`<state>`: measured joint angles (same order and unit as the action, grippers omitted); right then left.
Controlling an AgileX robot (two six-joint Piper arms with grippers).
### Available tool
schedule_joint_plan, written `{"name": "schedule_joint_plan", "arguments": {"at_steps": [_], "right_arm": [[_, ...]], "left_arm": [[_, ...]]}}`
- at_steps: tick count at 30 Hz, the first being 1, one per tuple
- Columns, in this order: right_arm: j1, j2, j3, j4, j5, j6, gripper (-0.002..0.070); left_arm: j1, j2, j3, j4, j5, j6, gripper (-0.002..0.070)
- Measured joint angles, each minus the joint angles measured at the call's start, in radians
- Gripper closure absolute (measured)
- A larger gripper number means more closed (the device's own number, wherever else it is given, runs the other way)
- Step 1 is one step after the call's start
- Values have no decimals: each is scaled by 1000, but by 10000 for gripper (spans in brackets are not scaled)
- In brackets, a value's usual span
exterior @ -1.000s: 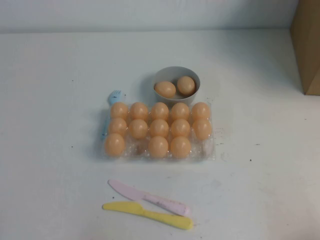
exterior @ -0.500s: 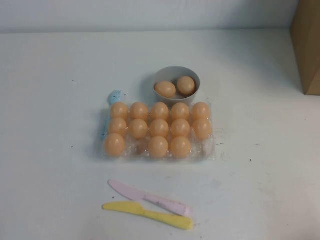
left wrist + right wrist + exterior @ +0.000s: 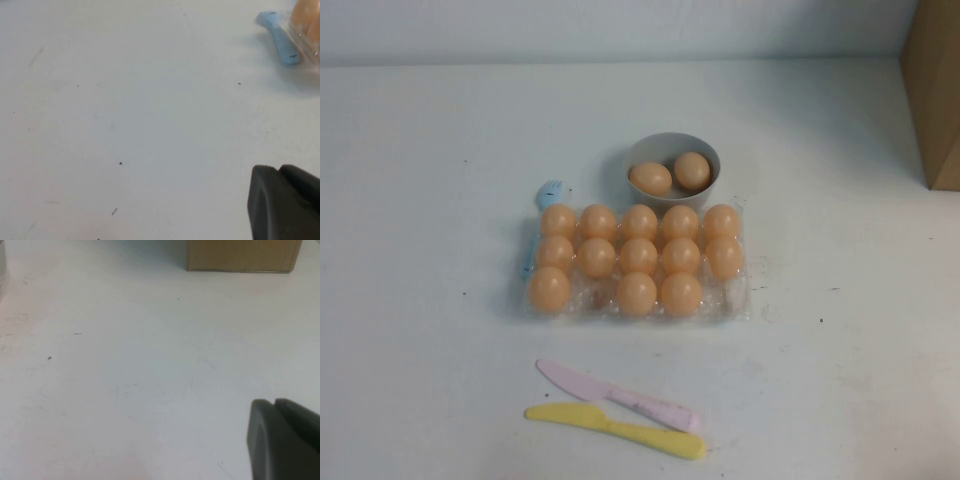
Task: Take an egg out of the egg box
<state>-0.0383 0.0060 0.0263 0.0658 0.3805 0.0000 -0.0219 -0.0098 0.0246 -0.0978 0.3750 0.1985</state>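
Egg box (image 3: 745, 300) holds thirteen eggs at table centre; two cups empty. Next egg (image 3: 681, 294) unlifted. Left gripper (image 3: 285, 202), right gripper (image 3: 285, 437) parked clear; finger state indeterminate.

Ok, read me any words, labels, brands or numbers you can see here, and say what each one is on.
None: no readable text on the egg box, the eggs, the bowl, the blue fork, the pink knife, the yellow knife or the cardboard box. The left gripper and right gripper are blank too, low over bare table.
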Motion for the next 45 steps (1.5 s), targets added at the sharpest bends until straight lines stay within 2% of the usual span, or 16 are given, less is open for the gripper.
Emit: {"name": "schedule_joint_plan", "arguments": {"at_steps": [13, 15, 20, 22, 26, 35, 38, 41, 45], "right_arm": [[0, 0, 0, 0, 0, 0, 694], [0, 0, 0, 0, 0, 0, 694], [0, 0, 0, 0, 0, 0, 694], [0, 0, 0, 0, 0, 0, 694], [0, 0, 0, 0, 0, 0, 694], [0, 0, 0, 0, 0, 0, 694], [0, 0, 0, 0, 0, 0, 694], [0, 0, 0, 0, 0, 0, 694], [0, 0, 0, 0, 0, 0, 694]], "left_arm": [[0, 0, 0, -23, -24, -12, 680], [0, 0, 0, -94, -69, -57, 680], [0, 0, 0, -440, -197, -243, 680], [0, 0, 0, -532, -220, -285, 680], [0, 0, 0, -586, -241, -308, 680], [0, 0, 0, -609, -358, -308, 680], [0, 0, 0, -610, -322, -308, 680], [0, 3, -41, -610, -197, -285, 680], [0, 117, -196, -597, -5, -130, 680]]}}
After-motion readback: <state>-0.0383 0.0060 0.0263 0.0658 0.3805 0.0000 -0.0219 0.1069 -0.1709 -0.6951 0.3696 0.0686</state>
